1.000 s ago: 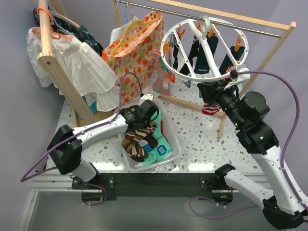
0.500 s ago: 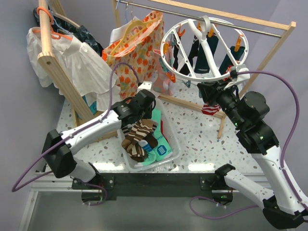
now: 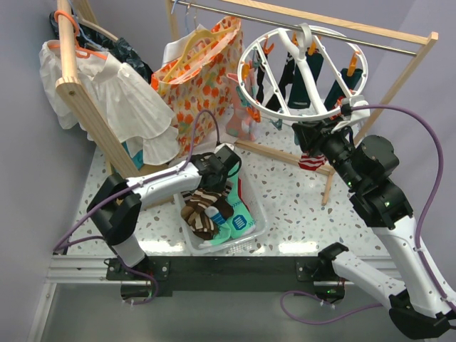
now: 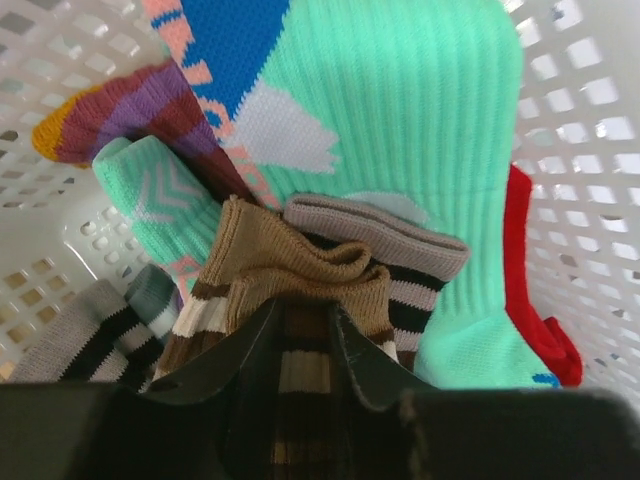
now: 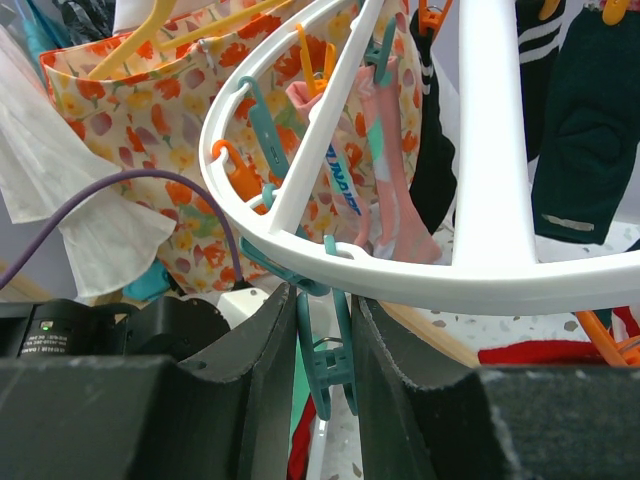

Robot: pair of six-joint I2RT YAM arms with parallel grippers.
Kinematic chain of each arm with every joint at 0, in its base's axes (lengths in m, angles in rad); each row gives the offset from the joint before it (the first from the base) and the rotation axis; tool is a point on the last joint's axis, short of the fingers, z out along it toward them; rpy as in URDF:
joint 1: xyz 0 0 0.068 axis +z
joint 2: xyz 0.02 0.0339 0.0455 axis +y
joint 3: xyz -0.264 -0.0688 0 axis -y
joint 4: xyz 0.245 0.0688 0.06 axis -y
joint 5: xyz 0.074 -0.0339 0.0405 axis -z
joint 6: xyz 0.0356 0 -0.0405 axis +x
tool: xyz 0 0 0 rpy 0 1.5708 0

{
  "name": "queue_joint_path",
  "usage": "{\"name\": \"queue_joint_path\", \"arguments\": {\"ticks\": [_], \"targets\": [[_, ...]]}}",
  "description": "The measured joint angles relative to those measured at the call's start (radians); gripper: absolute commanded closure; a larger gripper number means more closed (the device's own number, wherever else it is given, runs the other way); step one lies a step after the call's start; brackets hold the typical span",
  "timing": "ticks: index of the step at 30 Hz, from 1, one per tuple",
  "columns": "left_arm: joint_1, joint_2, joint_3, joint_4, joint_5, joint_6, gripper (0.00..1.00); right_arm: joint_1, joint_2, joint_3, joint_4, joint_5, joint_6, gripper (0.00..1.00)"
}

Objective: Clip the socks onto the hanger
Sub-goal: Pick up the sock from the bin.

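Observation:
A white basket [image 3: 254,226] near the table's front holds several socks. Its brown sock with cream stripes [image 4: 300,265] sits between the fingers of my left gripper [image 4: 305,312], which is closing on its folded cuff; a mint-green sock [image 4: 400,120] lies behind it. From above, the left gripper [image 3: 226,168] reaches into the basket's far end. The hanger [image 3: 285,111], a round white ring, hangs from the rail with dark socks [image 3: 306,89] clipped on. My right gripper [image 5: 325,300] is shut on a teal clip [image 5: 327,355] dangling under the ring's rim [image 5: 480,278].
A floral bag [image 3: 196,71] and a white shirt [image 3: 121,96] on an orange hanger hang at the back left. The wooden rail frame [image 3: 399,71] stands behind the ring. A red-and-white striped sock [image 3: 312,162] hangs from the ring near the right gripper.
The left arm lifted back over the basket, then came down at its far end. Its jaws opened and are now closing on the brown sock. The right arm has not moved.

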Motion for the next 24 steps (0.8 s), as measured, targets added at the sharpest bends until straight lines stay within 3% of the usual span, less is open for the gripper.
{"name": "queue_joint_path", "arguments": {"ticks": [2,6,15,24], "targets": [[0.0,0.003,-0.014,0.002,0.0,-0.001,0.78,0.0,0.0,0.0,0.0,0.0,0.0,1.0],[0.0,0.004,-0.029,0.005,-0.001,-0.007,0.99,0.0,-0.001,0.0,0.0,0.0,0.0,1.0],[0.0,-0.023,-0.06,0.032,-0.039,-0.008,1.0,0.0,-0.011,0.0,0.0,0.001,-0.003,1.0],[0.0,-0.384,-0.017,0.053,-0.156,0.051,1.0,0.0,-0.012,0.0,0.0,0.001,-0.006,1.0]]}}
